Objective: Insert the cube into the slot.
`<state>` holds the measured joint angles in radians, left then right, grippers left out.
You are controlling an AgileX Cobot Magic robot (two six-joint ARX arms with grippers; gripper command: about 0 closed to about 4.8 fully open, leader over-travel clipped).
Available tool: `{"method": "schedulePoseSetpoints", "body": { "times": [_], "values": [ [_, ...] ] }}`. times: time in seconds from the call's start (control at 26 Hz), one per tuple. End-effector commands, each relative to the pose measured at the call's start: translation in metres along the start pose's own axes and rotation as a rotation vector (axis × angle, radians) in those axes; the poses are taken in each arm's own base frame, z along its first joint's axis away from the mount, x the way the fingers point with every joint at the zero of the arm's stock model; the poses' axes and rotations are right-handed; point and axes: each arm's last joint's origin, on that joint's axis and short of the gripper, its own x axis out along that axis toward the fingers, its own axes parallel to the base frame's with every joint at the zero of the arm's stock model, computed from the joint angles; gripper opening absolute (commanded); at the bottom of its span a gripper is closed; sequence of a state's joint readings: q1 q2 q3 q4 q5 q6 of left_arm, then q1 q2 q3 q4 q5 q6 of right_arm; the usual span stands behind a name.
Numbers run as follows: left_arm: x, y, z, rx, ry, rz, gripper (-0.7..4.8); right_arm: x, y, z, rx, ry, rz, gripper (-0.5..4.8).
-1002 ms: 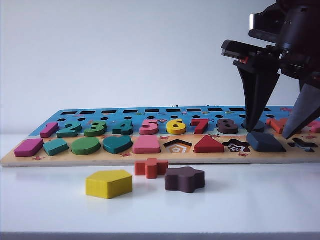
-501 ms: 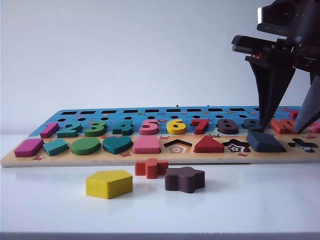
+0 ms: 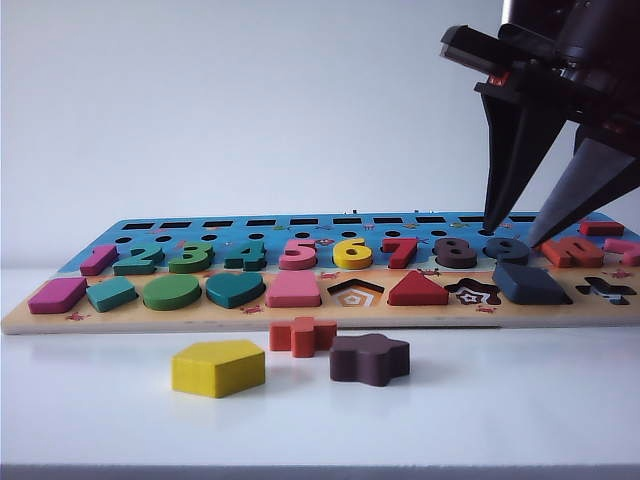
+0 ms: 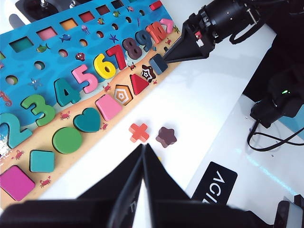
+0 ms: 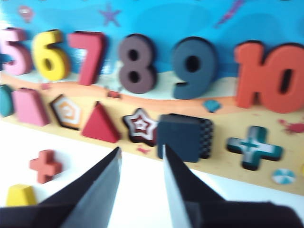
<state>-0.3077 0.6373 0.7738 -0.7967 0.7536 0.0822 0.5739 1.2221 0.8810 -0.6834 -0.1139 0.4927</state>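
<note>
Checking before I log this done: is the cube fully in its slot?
Not fully: the cube lies over the slot but offset, leaving a checkerboard strip uncovered along one edge. Both grippers are clear.

1. The shape board (image 3: pixel 300 310) lies across the table (image 3: pixel 500 410).
2. The cube (image 3: pixel 530 283) rests on the slot (image 5: pixel 206 137), shifted, between the star recess (image 3: pixel 473 292) and the cross recess (image 3: pixel 605 290).
3. Before the board lie the pentagon block (image 3: pixel 218 367), cross block (image 3: pixel 302 335) and star block (image 3: pixel 369 359).
4. The right gripper (image 3: pixel 515 230) hangs above the board's right end, clear of the cube.
5. The left gripper (image 4: pixel 142 152) hovers above the loose blocks.
</note>
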Motion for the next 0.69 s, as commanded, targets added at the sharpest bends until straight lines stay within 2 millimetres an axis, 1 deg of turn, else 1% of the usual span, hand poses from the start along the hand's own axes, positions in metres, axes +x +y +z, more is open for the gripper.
{"method": "schedulePoseSetpoints", "body": {
  "times": [0.04,0.15,0.35,0.46,0.69],
  "values": [
    [0.0,0.0,0.002,0.019,-0.012,-0.007,0.1,-0.002,0.004,0.003,-0.01,-0.008,0.079,1.25],
    [0.0,0.0,0.002,0.019,-0.012,-0.007,0.1,-0.001,0.006,0.004,-0.008,-0.007,0.113,0.87],
    [0.0,0.0,0.002,0.019,-0.012,-0.007,0.1,0.003,0.006,0.004,-0.007,0.012,0.115,0.48],
    [0.0,0.0,0.002,0.019,-0.012,-0.007,0.1,0.008,0.008,0.003,-0.012,0.034,0.117,0.3],
    [0.0,0.0,0.002,0.019,-0.013,-0.007,0.1,0.013,0.007,0.003,-0.009,0.052,0.1,0.19]
  ]
}}
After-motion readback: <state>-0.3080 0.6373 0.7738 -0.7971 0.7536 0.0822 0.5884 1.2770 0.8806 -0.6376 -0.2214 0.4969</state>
